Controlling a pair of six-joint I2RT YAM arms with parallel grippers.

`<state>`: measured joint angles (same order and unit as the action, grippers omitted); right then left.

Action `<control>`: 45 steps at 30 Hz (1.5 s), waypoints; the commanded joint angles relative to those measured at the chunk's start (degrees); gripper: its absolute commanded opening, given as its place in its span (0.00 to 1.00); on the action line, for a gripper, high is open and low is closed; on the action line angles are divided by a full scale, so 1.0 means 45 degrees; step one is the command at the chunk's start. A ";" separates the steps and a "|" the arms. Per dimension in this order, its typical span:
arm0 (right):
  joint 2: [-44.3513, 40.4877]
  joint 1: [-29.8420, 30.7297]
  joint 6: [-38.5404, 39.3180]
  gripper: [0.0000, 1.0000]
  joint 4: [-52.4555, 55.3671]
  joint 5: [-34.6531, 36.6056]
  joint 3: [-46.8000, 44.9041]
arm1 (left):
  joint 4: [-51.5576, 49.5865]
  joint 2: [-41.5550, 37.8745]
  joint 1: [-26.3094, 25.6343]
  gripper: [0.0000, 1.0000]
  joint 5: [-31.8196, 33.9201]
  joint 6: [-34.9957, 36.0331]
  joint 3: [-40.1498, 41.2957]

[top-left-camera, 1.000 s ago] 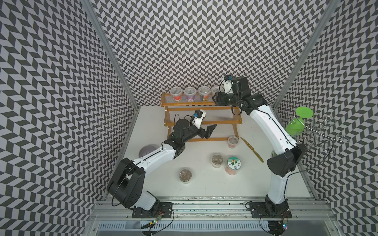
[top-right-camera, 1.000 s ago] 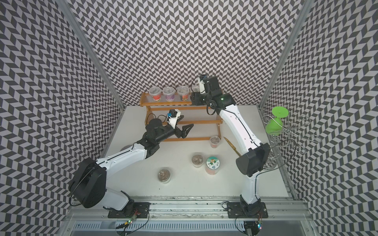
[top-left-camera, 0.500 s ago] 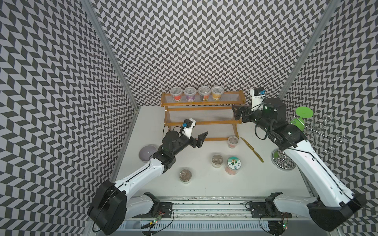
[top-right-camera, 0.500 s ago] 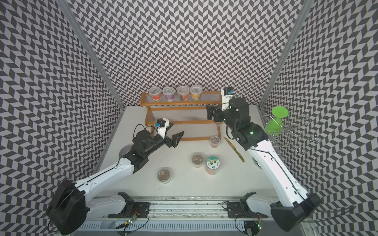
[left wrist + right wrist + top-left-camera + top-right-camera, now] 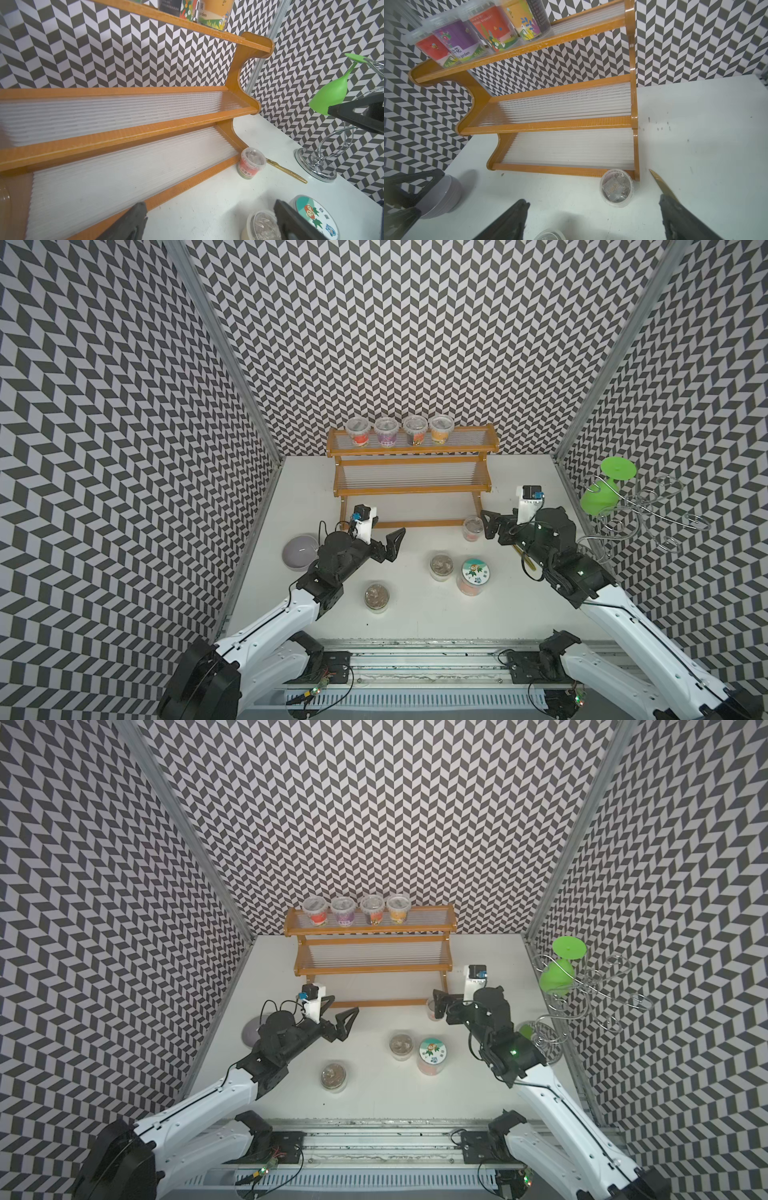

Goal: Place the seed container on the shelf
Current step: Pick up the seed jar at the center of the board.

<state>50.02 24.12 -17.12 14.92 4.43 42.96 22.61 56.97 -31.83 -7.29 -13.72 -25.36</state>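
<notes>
Left fingers (image 5: 133, 222) and right fingers (image 5: 510, 222) both spread wide, nothing held. Four seed containers (image 5: 415, 430) lined up on shelf (image 5: 411, 489) top tier. Red-label cup (image 5: 473, 529) on the surface (image 5: 415, 614) just beside its right foot.

Seven cups (image 5: 473, 527); single jar (image 5: 475, 572), shelf (image 5: 411, 489), bowl (image 5: 297, 551), glass (image 5: 598, 497), stand (image 5: 315, 165), knife (image 5: 286, 171)

From the left wrist camera I see my left hand (image 5: 209, 205) spread wide above the white worktop (image 5: 268, 135), the shelf (image 5: 133, 135) with its pale ribbed tiers ahead, a red-labelled seed container (image 5: 251, 163) upright just beside its bottom front corner, and a gold utensil (image 5: 286, 170) lying next to that.
</notes>
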 commanded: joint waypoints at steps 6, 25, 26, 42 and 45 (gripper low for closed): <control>0.1805 -0.0597 -0.1256 0.93 0.0010 -0.1518 -0.0368 | -0.0455 0.1483 0.0375 1.00 -0.1820 -0.1829 -0.0819; 0.5986 -0.0916 0.0145 0.92 -0.1082 -0.1603 0.0120 | 0.0574 0.6545 -0.2584 1.00 -0.1341 -0.2194 -0.3727; 0.6026 -0.0914 0.0393 0.93 -0.1293 -0.1527 0.0103 | 0.0636 0.6624 -0.2601 1.00 -0.1320 -0.2244 -0.3720; 0.7154 -0.0926 0.0261 1.00 -0.1768 -0.1219 0.0598 | 0.0193 0.7211 -0.2557 1.00 -0.0629 -0.2394 -0.4468; 0.7308 -0.0926 0.0327 1.00 -0.1772 -0.1117 0.0657 | 0.0042 0.7240 -0.2453 1.00 -0.0842 -0.2403 -0.4627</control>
<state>82.26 20.10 -15.62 7.70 -1.23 44.58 23.73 89.27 -43.31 -11.18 -24.12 -44.49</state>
